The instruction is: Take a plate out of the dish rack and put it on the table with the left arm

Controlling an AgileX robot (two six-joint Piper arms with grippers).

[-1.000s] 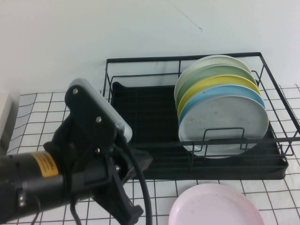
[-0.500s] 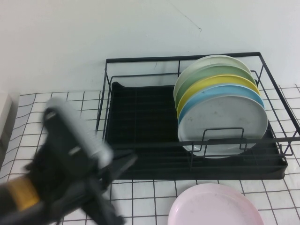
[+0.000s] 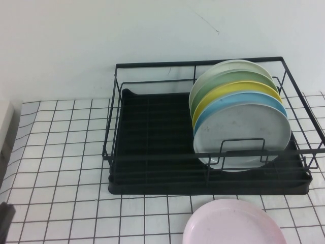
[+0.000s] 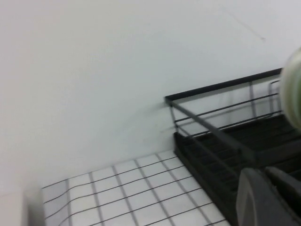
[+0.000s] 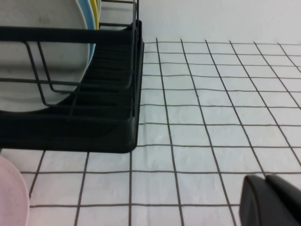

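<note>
The pale pink plate (image 3: 233, 226) lies flat on the gridded table (image 3: 61, 152), in front of the black dish rack (image 3: 152, 127); its edge also shows in the right wrist view (image 5: 9, 188). My left gripper (image 4: 263, 172) is shut and empty, moving away, well to the left and in front of the rack. In the high view only a dark sliver of the left arm (image 3: 5, 218) shows at the bottom left edge. My right gripper (image 5: 265, 179) is shut and empty, low over the table to the right of the rack (image 5: 108, 122).
Several plates stand upright in the rack's right half: a grey one (image 3: 241, 129) in front, then light blue (image 3: 238, 99), yellow (image 3: 228, 90) and pale green behind. A white wall rises behind the rack.
The left arm has drawn back down and to the left, almost out of the high view. The pink plate and the rack have not moved.
</note>
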